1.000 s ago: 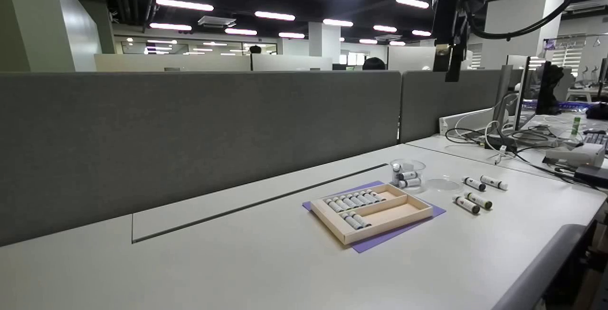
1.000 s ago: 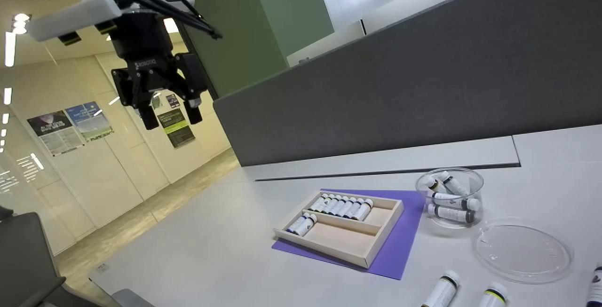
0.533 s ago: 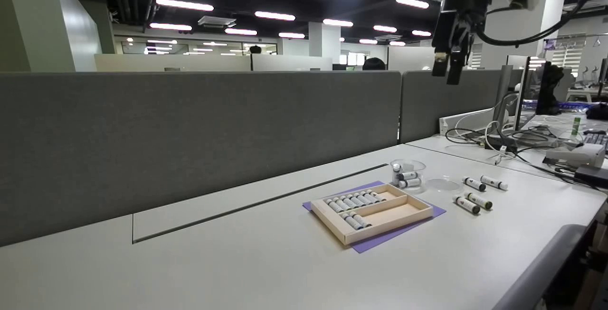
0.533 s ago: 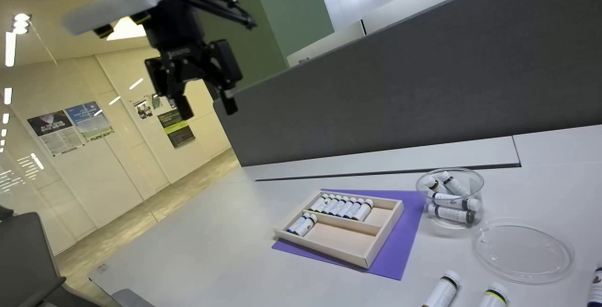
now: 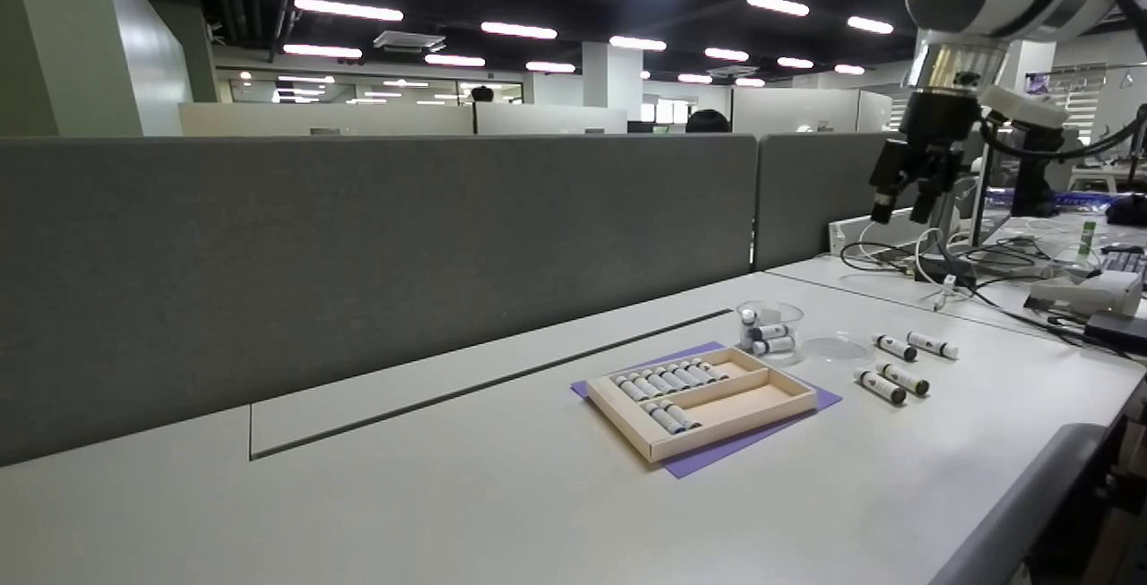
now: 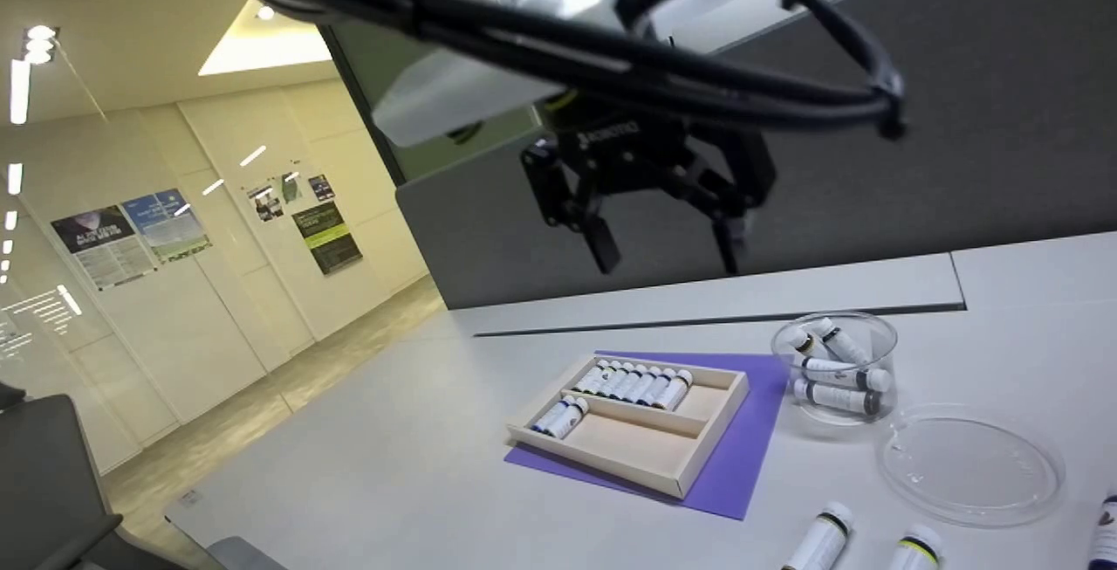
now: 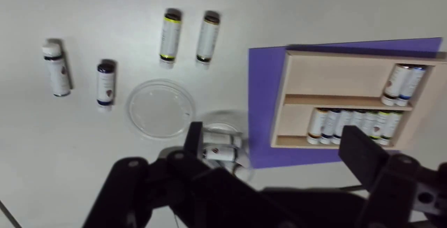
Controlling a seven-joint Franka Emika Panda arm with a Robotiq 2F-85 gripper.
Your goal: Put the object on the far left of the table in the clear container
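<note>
Over an off-white desk [image 5: 430, 495] backed by a grey partition [image 5: 376, 262], holds the Robotiq gripper [image 6: 668, 266] high, spread wide. Has below, in the wrist view, a clear cup [image 7: 220, 127] of vials [image 7: 220, 153] between a divided wooden tray [image 7: 338, 76] and a clear lid [image 7: 159, 111]; farthest left, a white-capped vial [image 7: 58, 73] lying loose.

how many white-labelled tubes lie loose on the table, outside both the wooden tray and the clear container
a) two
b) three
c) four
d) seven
c, since the wrist view shows four on the table: a yellow-banded tube, the tube beside it, a dark-blue-banded tube and the leftmost tube.
</note>
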